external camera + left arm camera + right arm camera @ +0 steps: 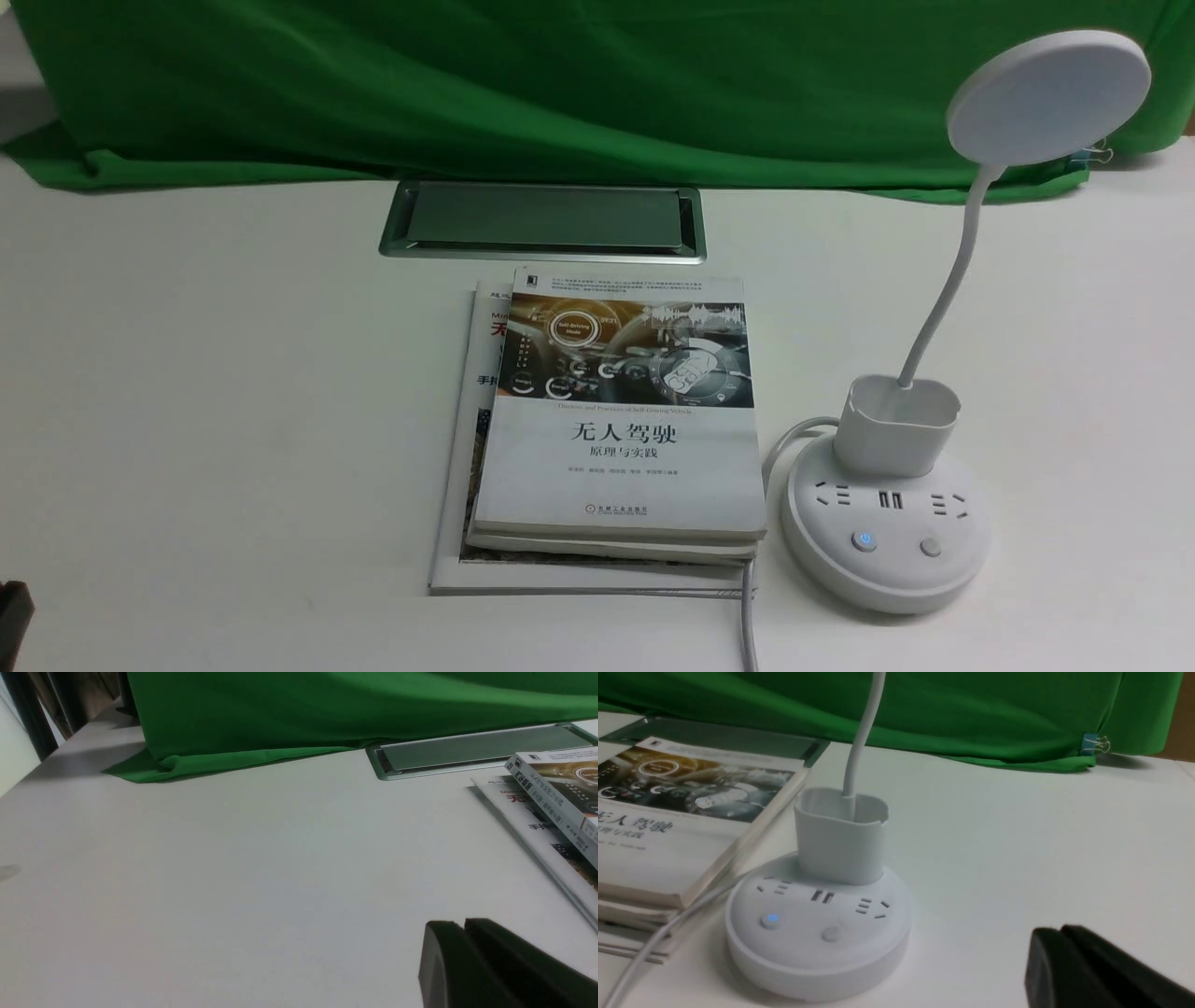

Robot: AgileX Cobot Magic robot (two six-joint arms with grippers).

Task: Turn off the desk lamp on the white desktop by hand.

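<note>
Both grippers closed; right gripper (pixel 1059 952) near desk lamp (pixel 817 924), apart.

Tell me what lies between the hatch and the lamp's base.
In the front view, the stack of books fills most of the stretch between hatch and lamp base, plus bare desktop.

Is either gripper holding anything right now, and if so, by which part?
Nothing is held. The left gripper and right gripper are both shut on nothing above the white desktop.

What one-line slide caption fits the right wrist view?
Right gripper, fingers together, sits apart from the desk lamp base, one button glowing blue, beside stacked books.
</note>
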